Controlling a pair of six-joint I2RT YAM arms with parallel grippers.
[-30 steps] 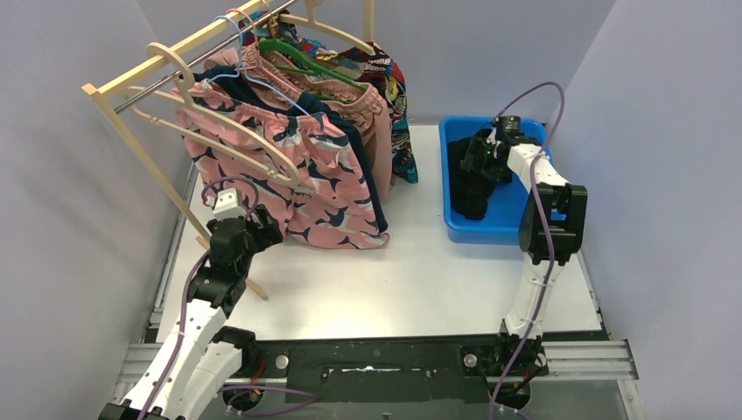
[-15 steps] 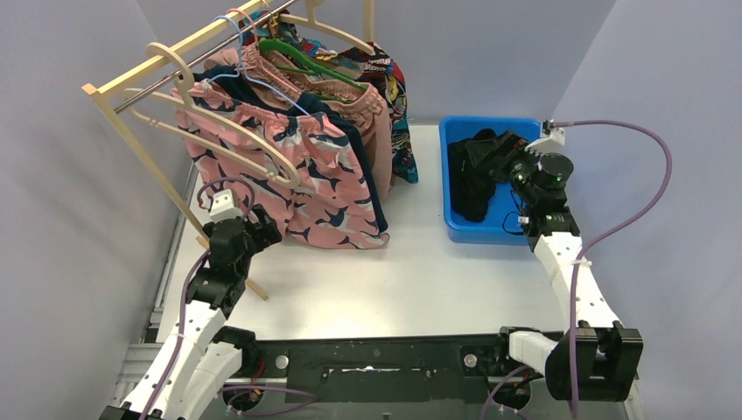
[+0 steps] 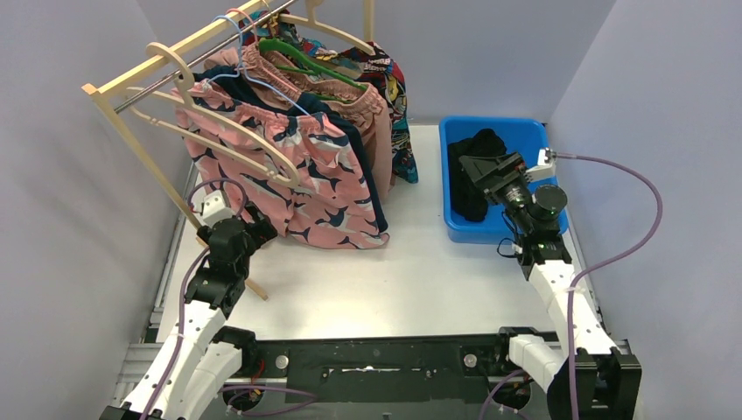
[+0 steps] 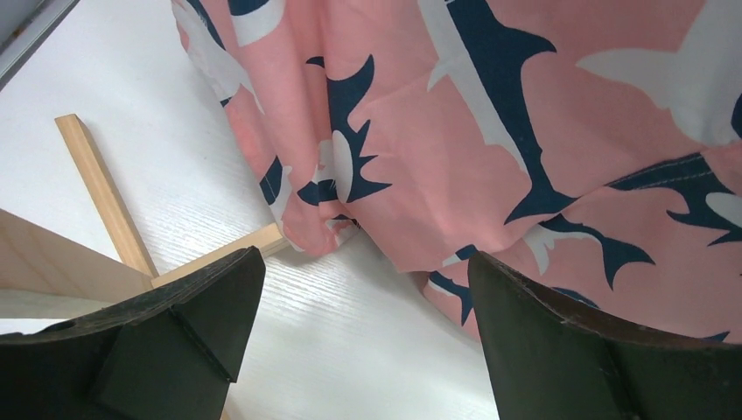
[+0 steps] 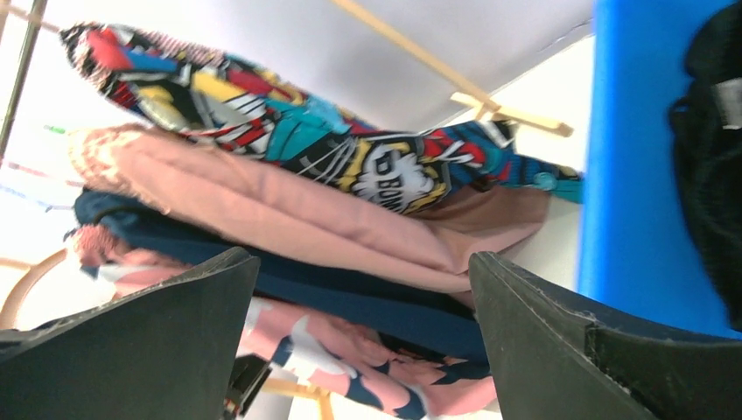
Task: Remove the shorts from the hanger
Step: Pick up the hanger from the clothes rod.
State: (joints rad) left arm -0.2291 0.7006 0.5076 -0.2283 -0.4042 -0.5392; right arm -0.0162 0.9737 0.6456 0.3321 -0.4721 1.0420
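Observation:
Several shorts hang on a wooden rack (image 3: 131, 79) at the back left: pink with navy print (image 3: 324, 184) in front, then plain navy (image 3: 357, 144), dusty pink (image 3: 374, 114) and comic print (image 3: 395, 87). Black shorts (image 3: 472, 179) lie in the blue bin (image 3: 525, 136). My left gripper (image 3: 262, 226) is open, low by the pink printed shorts' (image 4: 490, 131) hem, touching nothing. My right gripper (image 3: 477, 171) is open over the bin, empty. The right wrist view shows the comic print (image 5: 350, 140), dusty pink (image 5: 289, 210) and navy (image 5: 350, 293) shorts beyond the gripper (image 5: 363, 256).
The rack's wooden foot (image 4: 96, 192) lies on the white table just left of my left gripper (image 4: 366, 258). Wooden (image 3: 219, 131), blue wire (image 3: 254, 79) and green (image 3: 306, 57) hangers crowd the rail. The blue bin's wall (image 5: 630, 175) and the black shorts (image 5: 709, 157) are at the right wrist view's right.
My right gripper opened, left the black shorts in the bin, and the arm swung back toward the near right. My left gripper shifted slightly left and toward me.

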